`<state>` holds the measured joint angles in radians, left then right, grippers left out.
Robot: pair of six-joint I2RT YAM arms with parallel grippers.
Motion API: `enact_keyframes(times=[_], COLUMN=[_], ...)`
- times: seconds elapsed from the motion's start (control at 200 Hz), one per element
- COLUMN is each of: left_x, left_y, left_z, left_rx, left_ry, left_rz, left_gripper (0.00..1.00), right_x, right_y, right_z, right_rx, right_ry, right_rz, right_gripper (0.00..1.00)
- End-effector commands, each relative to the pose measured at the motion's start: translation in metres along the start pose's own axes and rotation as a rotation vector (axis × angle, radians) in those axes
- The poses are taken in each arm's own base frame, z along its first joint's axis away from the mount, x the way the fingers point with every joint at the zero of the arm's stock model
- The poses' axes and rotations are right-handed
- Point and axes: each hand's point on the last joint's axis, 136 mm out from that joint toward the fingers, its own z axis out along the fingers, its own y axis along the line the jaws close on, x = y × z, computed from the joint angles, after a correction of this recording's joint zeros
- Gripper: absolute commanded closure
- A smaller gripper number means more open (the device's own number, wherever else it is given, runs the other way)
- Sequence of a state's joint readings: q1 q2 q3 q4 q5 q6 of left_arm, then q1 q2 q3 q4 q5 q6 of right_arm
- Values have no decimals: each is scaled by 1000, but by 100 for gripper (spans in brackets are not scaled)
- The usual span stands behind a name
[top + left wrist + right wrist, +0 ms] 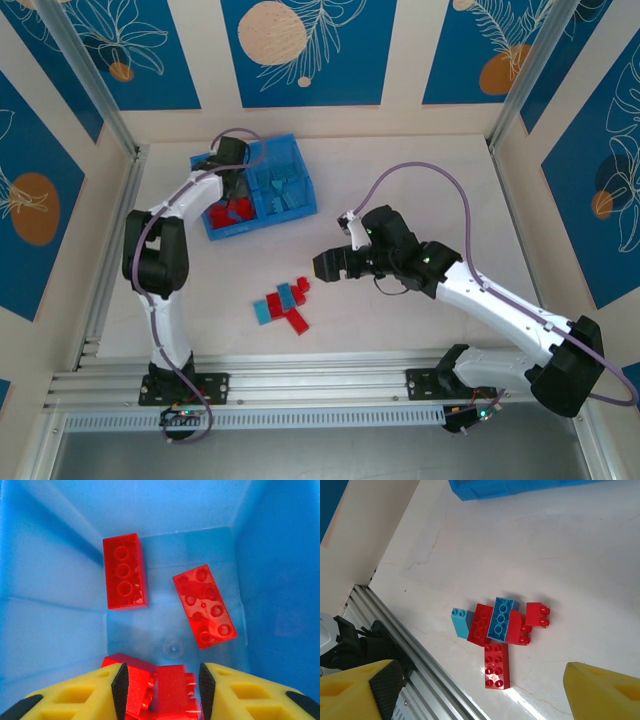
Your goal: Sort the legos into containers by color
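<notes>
Left jaws apart above red legos (125, 572) in the blue bin (280, 580)

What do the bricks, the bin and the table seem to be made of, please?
Bricks: hard moulded plastic, glossy; crisp studs and sharp highlights. Bin: plastic too, smoother satin, seemingly slightly translucent, as light glows through its walls. Table: pale glossy surface with faint marble-like veins; laminate or stone, cannot tell.

The blue bin (262, 224) sits upper left of centre, with red bricks (230, 212) in its left compartment and light blue bricks (283, 190) in its right. A loose cluster (496, 630) of red and light blue bricks lies lower centre on the tabletop (420, 180).
</notes>
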<state>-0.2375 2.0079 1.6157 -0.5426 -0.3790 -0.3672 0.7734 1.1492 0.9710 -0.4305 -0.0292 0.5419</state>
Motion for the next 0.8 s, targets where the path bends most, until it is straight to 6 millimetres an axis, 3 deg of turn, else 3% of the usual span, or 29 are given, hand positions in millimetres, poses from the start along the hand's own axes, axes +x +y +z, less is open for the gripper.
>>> enact_keyframes(times=[0.0, 0.11, 0.195, 0.345, 0.45, 0.61, 0.71, 0.79], left_x=[-18, -19, -8, 36, 79, 159, 200, 220], left_y=[8, 11, 8, -21, -55, -111, -127, -133], left_z=[-46, -91, -131, -203, -237, -256, -244, -228], left_rx=[75, 162, 270, 471, 592, 756, 734, 730], left_ry=[-66, -117, -153, -196, -189, -72, 5, 79], left_rz=[-66, -104, -135, -62, 77, 424, 672, 760], left_gripper=[53, 51, 52, 54, 54, 51, 42, 35], right_x=[-10, -11, -12, -16, -21, -26, -23, -19], right_y=[9, 9, 8, -7, -15, -25, -33, -41], right_z=[-3, 3, 8, 15, 14, 1, -13, -26], right_rx=[-4, -1, 5, 76, 106, 140, 169, 192], right_ry=[-18, -13, -16, -41, -78, -150, -190, -217], right_rz=[-22, -21, -17, 23, 44, 53, 58, 67], right_gripper=[14, 14, 14, 15, 15, 14, 14, 14])
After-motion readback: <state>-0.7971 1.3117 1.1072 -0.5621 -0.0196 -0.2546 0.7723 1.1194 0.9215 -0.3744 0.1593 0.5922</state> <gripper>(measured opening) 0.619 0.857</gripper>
